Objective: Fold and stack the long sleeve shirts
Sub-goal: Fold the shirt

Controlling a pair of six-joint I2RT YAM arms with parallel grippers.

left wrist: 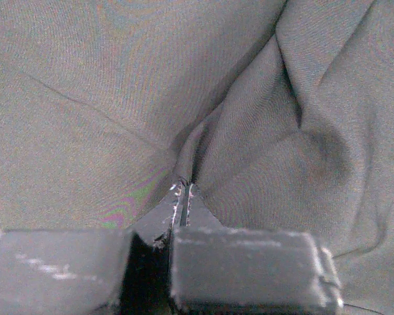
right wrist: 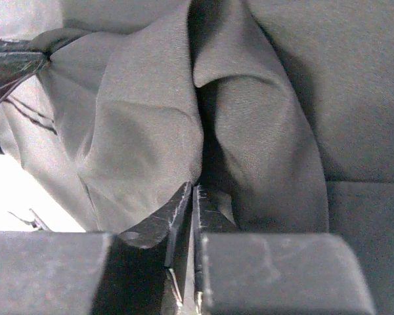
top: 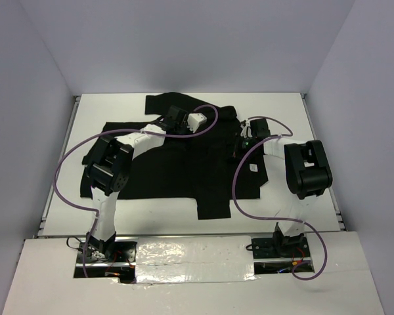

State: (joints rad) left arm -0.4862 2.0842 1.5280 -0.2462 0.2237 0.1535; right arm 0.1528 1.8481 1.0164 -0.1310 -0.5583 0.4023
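Where it bunches, shirt point(top: 184, 167) pinched by both end effectors point(left wrist: 184, 191) point(right wrist: 192, 195)

Each arm is built from white tube-shaped links and bulky black joint housings. The left arm point(top: 105, 213) and the right arm point(top: 307, 169) look alike. A thin purple cable point(top: 58, 177) hangs in wide loops on the left arm, and a second purple cable point(top: 235, 184) on the right arm. The black base blocks point(top: 97, 249) carry some small thin wires. A little green light point(top: 247, 139) glows at the right wrist. The left gripper point(left wrist: 184, 191) has matt black, block-shaped fingers point(left wrist: 243, 269) with whitish scratches. The right gripper point(right wrist: 190, 193) has black fingers point(right wrist: 276, 272) scuffed in the same way.
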